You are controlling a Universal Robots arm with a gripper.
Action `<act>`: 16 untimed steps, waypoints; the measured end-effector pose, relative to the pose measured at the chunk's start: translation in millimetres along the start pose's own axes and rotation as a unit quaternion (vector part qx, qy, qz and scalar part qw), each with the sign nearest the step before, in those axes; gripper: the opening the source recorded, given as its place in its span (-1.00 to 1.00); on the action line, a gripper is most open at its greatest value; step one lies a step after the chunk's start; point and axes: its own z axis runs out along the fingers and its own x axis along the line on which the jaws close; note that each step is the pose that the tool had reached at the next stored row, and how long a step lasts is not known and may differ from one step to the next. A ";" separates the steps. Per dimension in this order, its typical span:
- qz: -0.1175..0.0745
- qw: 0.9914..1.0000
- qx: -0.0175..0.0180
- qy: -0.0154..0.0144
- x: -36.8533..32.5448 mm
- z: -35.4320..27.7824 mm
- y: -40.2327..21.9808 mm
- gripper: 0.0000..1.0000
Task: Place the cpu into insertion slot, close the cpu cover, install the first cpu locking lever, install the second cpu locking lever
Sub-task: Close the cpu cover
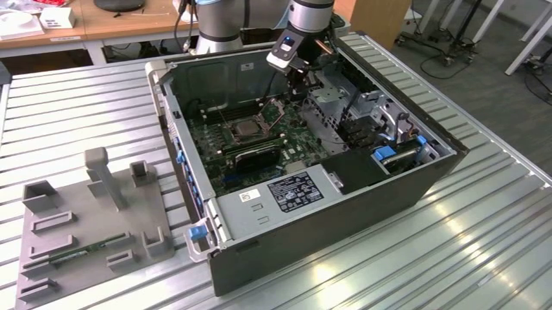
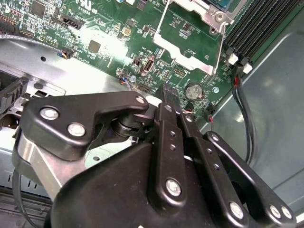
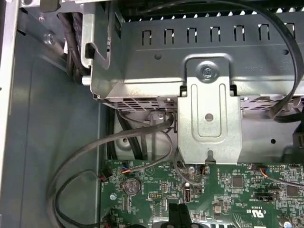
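The insertion slot (image 1: 247,132) sits mid-board inside the open computer case (image 1: 405,174). A silvery square, the cpu (image 1: 247,132), lies in it. The cpu cover (image 1: 274,112) stands raised at the slot's far edge. In the second wrist view the cpu cover (image 2: 187,53) is a silvery frame with green board showing through its window. My gripper (image 1: 298,89) hangs just beyond the cover, toward the exterior view's right. In the second wrist view the gripper (image 2: 168,90) has its black fingers (image 2: 167,111) pressed together with nothing between them, above the board near a coin battery (image 2: 194,90).
A metal drive cage (image 3: 209,95) and grey cables (image 3: 142,137) crowd the space beside the gripper. Memory slots (image 2: 266,23) run past the socket. A black heatsink block (image 1: 256,155) lies in front of the slot. A grey fixture (image 1: 95,219) rests on the ribbed table.
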 end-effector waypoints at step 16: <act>0.000 1.000 0.000 0.000 -0.4 9.1 -0.3 -0.79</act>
